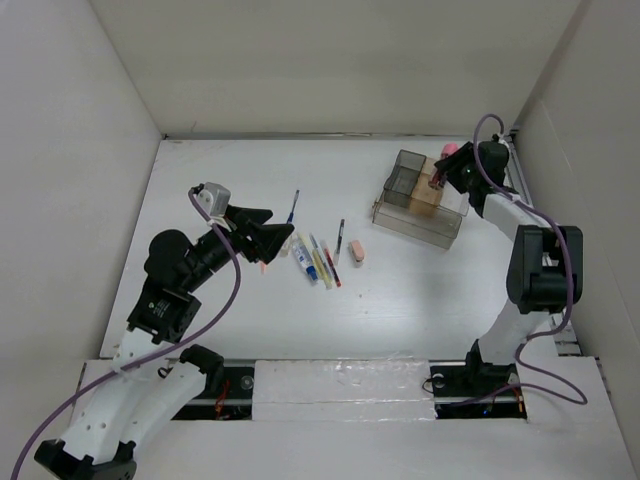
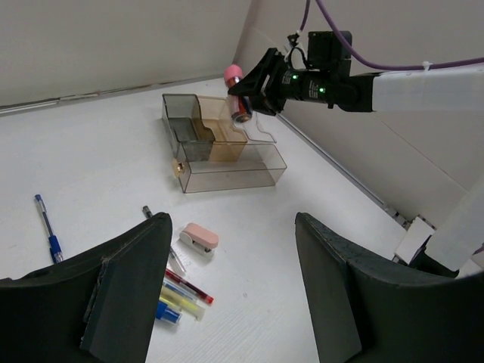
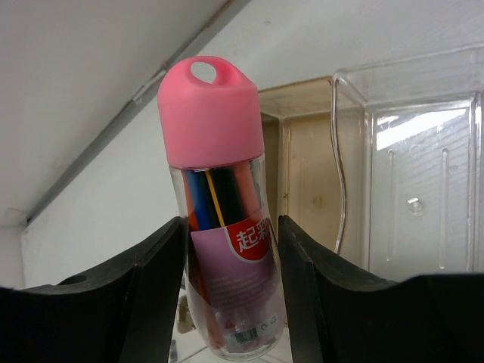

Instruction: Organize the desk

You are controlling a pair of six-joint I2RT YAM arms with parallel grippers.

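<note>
Desk (image 1: 250, 180) half sorted: right gripper (image 1: 443, 174) pinches pink-capped tube (image 3: 223, 227) at tray (image 1: 420, 226), probably to stand it inside; left gripper (image 1: 272, 238) spread, empty, poised near pens (image 1: 318, 262).

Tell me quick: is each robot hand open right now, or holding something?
Left gripper: open, holding nothing.
Right gripper: closed on a clear bottle with a pink cap.

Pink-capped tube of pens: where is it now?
The pink-capped tube is at the far right of the desk in the top view, held in the right gripper at the clear tray's far corner.
</note>
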